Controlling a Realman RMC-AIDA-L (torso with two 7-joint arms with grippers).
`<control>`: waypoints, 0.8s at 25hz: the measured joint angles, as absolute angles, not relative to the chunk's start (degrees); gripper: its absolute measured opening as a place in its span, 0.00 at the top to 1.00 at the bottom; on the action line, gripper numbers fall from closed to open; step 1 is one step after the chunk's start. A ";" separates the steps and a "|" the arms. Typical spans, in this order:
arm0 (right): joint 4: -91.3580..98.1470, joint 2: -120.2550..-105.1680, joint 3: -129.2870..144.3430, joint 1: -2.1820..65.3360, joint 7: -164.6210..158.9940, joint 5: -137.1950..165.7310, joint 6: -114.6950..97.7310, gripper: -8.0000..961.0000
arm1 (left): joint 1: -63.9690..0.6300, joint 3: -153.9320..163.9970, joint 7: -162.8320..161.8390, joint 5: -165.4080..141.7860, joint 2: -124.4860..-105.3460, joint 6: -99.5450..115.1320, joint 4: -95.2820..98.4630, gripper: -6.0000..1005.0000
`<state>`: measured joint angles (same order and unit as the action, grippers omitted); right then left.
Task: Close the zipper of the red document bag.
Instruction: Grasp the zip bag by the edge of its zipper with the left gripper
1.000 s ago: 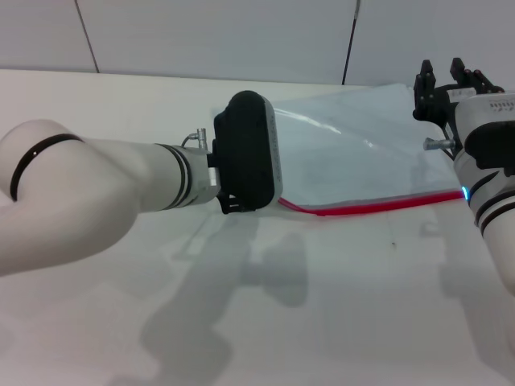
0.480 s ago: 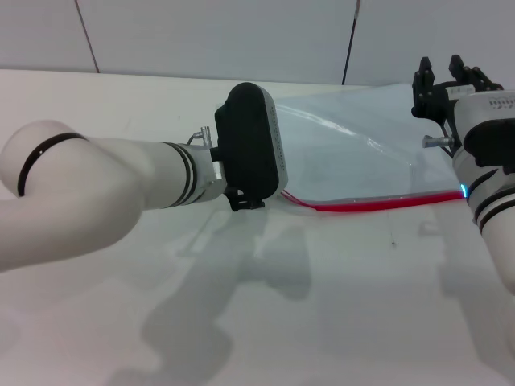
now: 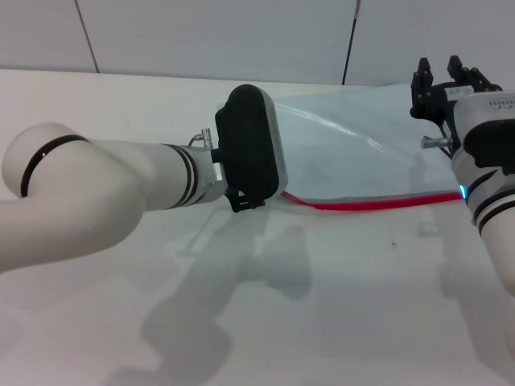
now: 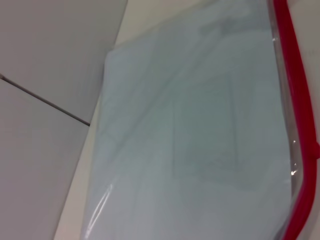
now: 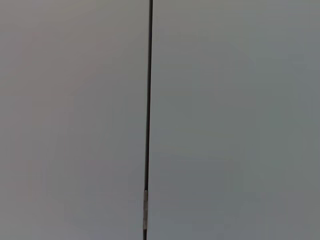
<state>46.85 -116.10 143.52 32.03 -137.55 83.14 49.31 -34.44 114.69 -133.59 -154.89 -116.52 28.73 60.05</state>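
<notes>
The document bag point(image 3: 362, 153) lies flat on the white table at the right, translucent pale blue-grey. Its zipper point(image 3: 370, 202) runs as a thin red strip along the near long edge. My left arm reaches across from the left, and its black wrist housing point(image 3: 251, 149) sits at the bag's left end, hiding the left gripper. The left wrist view shows the bag point(image 4: 190, 140) and the zipper point(image 4: 295, 100) close up, with no fingers. My right gripper point(image 3: 445, 76) stands above the bag's right end, pointing forward, open and holding nothing.
The white table point(image 3: 322, 305) stretches bare in front of the bag. A grey panelled wall stands close behind it, and a dark seam point(image 5: 148, 120) in that wall is all the right wrist view shows.
My left arm has shifted slightly to the right along the bag's left end. The right arm has hardly moved.
</notes>
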 joint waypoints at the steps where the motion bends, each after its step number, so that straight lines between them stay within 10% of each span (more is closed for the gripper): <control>1: 46.85 -116.10 143.53 32.03 -137.55 83.14 49.31 0.59 | -34.45 114.69 -133.60 -154.84 -116.53 28.55 60.00 0.28; 20: 47.62 -116.10 143.62 31.65 -137.54 83.14 49.48 0.59 | -34.93 114.07 -138.97 -155.36 -116.56 25.49 59.05 0.86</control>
